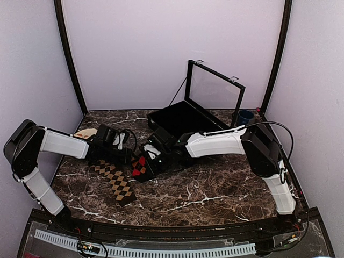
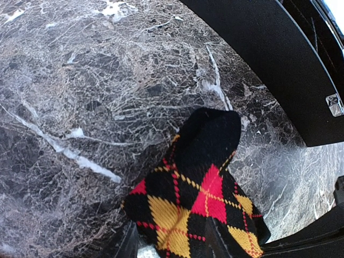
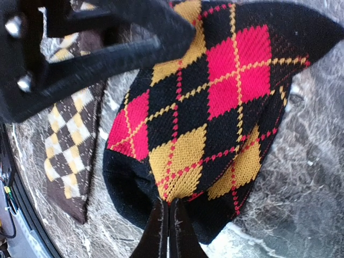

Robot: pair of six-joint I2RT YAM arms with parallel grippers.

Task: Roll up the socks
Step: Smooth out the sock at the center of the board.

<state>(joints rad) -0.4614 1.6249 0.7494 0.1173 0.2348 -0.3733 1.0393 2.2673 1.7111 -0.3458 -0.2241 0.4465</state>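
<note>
Sock with the red-and-orange diamonds (image 1: 141, 165) sits near the table's centre, bunched between your two grippers. The tan-diamond sock (image 1: 118, 183) lies flat at its 7 o'clock, just beside it, probably waiting its turn. In the right wrist view, your right gripper (image 3: 169, 228) has its fingers pressed together on the black edge at the sock's 6 o'clock, likely to anchor that end. Your left gripper (image 3: 180, 35) reaches in from 10 o'clock, its fingers about half open over the fabric, probably so you can turn it over. I judge the roll barely begun. The open black case (image 1: 180, 118) stands at 12 o'clock, beyond both grippers.
</note>
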